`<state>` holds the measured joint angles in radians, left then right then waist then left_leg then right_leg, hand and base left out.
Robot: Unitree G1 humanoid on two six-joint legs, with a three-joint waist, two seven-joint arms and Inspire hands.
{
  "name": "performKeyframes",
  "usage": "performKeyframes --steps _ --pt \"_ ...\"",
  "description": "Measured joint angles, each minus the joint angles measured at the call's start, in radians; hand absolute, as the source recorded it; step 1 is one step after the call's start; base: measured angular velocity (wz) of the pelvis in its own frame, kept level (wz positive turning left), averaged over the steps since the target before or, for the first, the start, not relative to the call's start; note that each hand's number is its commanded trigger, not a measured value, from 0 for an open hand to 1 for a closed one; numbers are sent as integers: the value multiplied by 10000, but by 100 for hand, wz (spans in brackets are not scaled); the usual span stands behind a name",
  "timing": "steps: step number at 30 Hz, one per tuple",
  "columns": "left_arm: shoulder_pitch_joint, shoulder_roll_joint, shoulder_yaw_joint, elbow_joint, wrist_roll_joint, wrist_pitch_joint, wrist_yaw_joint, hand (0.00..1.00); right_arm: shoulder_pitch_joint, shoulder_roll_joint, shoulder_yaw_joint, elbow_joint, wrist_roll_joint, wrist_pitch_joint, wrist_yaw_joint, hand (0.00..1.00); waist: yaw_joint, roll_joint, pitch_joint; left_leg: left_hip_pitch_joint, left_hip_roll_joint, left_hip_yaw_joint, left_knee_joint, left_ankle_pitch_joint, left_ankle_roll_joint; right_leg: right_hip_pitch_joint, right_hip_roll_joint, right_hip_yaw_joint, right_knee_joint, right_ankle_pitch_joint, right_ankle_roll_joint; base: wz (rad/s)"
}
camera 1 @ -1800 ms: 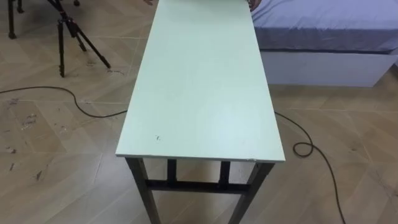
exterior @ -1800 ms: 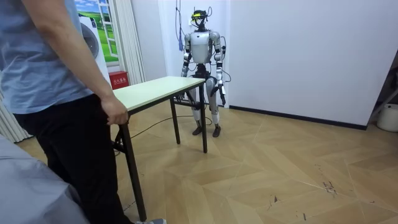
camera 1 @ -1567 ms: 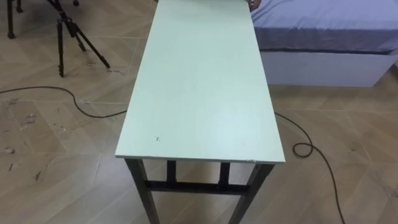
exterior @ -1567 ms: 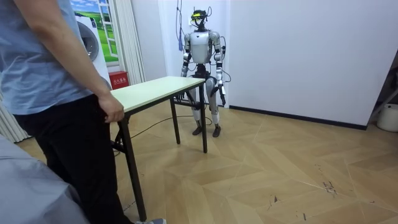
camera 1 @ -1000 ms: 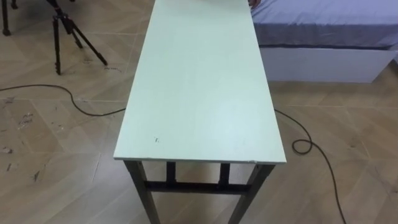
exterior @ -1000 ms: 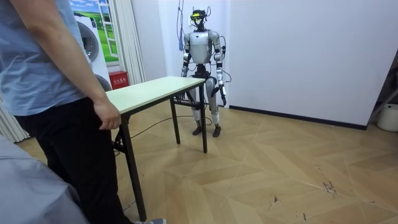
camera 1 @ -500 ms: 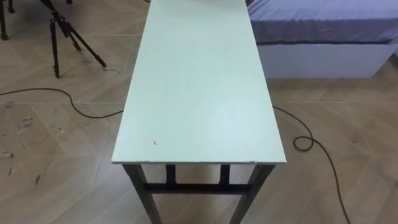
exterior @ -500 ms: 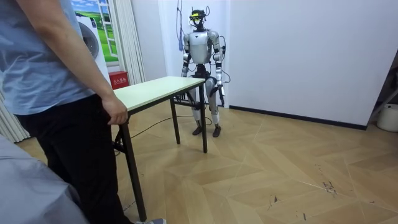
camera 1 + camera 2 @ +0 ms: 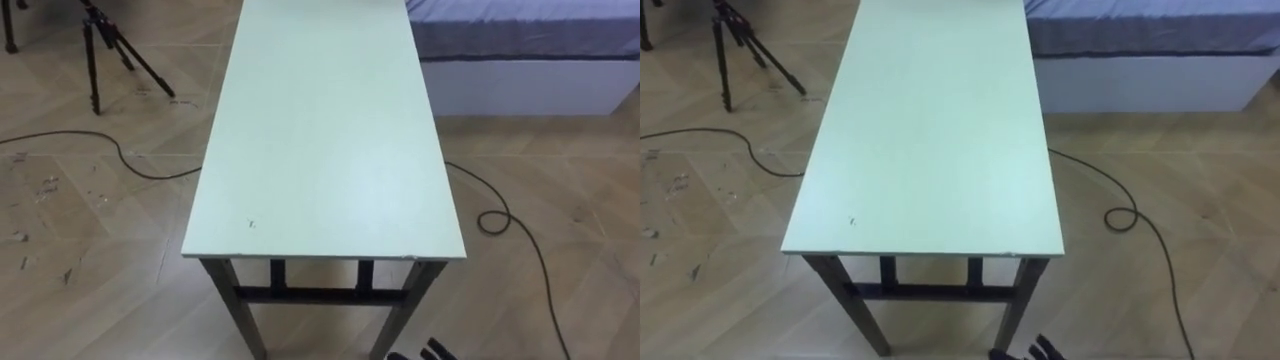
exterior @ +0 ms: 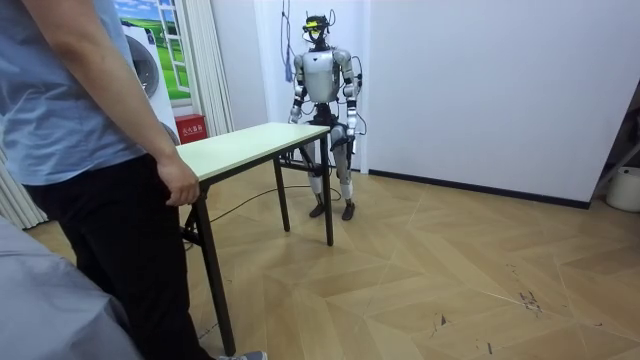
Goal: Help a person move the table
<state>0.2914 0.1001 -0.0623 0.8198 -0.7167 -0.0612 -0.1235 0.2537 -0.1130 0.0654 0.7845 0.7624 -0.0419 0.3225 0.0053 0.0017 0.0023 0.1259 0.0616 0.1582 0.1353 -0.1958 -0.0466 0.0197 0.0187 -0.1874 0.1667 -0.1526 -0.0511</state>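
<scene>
Long axis of the table [image 9: 320, 130] running straight away from the right hand [image 9: 427, 350], apparently just short of the table's near end; grip unreadable.

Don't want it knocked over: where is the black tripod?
The black metal tripod stands on the wooden floor at the left eye view's upper left, left of the pale green table.

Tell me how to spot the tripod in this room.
Find the long pale table in the middle of the wooden floor. Off its far left side, opposite the bed, stands the tripod. It alone is upright on thin black spread legs; the black cable nearby lies flat.
</scene>
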Motion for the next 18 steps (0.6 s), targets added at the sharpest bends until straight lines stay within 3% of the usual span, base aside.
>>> performKeyframes --steps 7,10,13,18 --pt "958 54 -1221 -3410 -2829 -23 -586 0 1458 -23 848 -3276 1720 68 615 0 5 -9 44 -220 -34 -13 12 -34 54 -333 -119 -12 213 -19 16 1" --pt "991 231 -1827 -4188 -3707 -35 -842 0 1600 -60 1388 -3923 2170 112 898 0 2 -63 34 -182 -50 0 20 -34 55 -383 -151 -21 238 -26 36 5" --pt "1029 708 -2694 -4880 -4148 -97 -927 0 1605 -146 1931 -4073 2333 114 1175 0 -23 -75 17 -268 -49 0 73 -39 63 -396 -153 -49 248 -29 46 10" --pt "1090 982 -3439 -5496 -4152 41 -1279 0 1569 -465 2629 -4532 2513 233 1175 0 -21 19 5 -419 -54 12 209 -70 116 -590 -173 -42 429 -26 41 1"
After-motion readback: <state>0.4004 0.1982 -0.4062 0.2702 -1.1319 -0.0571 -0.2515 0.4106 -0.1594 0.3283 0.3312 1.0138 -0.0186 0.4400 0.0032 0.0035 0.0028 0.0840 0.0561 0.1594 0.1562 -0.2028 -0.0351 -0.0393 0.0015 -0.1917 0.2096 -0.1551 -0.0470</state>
